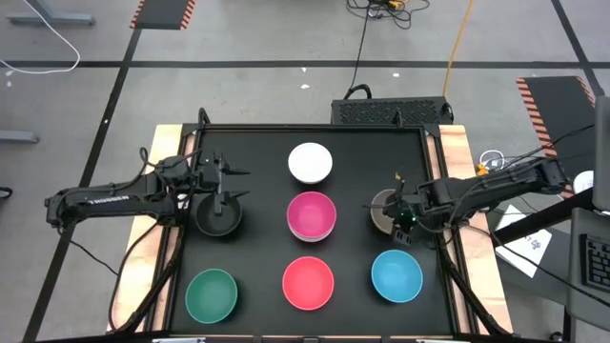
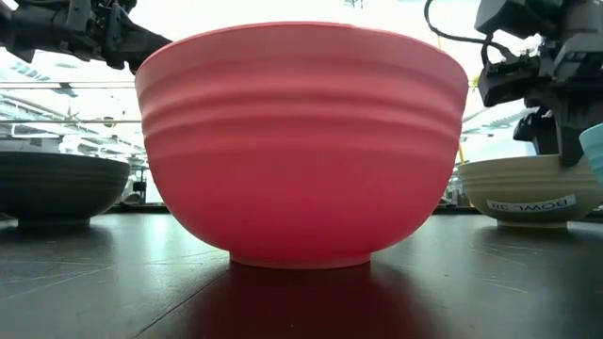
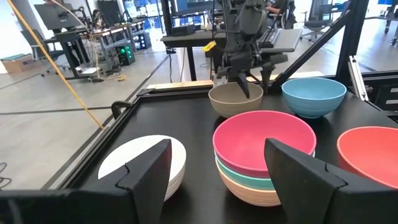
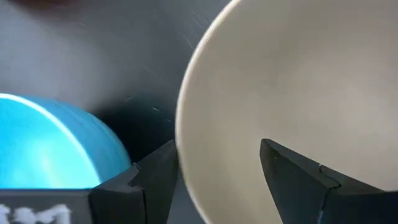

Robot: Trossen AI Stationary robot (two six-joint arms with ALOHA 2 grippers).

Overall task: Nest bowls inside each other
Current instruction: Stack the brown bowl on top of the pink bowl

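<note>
The magenta bowl [image 1: 312, 215] sat at the centre of the desk [image 1: 257, 167], and through my left wrist camera I could see it nested on top of a teal bowl [image 3: 261, 178] and a cream-orange one [image 3: 252, 193] beneath; the white bowl [image 1: 310, 162] stood apart at twelve o'clock from that stack, the red bowl [image 1: 308, 283] at six o'clock, the green bowl [image 1: 211, 294] toward seven o'clock and the blue bowl [image 1: 396, 275] toward five o'clock; the black bowl [image 1: 217, 217] sat at nine o'clock and the taupe-brown bowl [image 1: 385, 210] at three o'clock.

My right end effector [image 1: 404, 215] was down at the taupe-brown bowl; its fingers [image 4: 152, 171] stood apart, straddling the bowl's rim, one outside the wall on the blue bowl's side and the other inside the bowl; whether they touched the wall I could not tell; in the low view the arm hung over that bowl at the right.

My left end effector [image 1: 227, 187] hovered at the black bowl's twelve-o'clock edge with its fingers [image 3: 146, 171] spread wide and holding nothing; its camera looked across the stack toward the right arm.

The red bowl filled most of the low view, resting flat on the dark desk.
</note>
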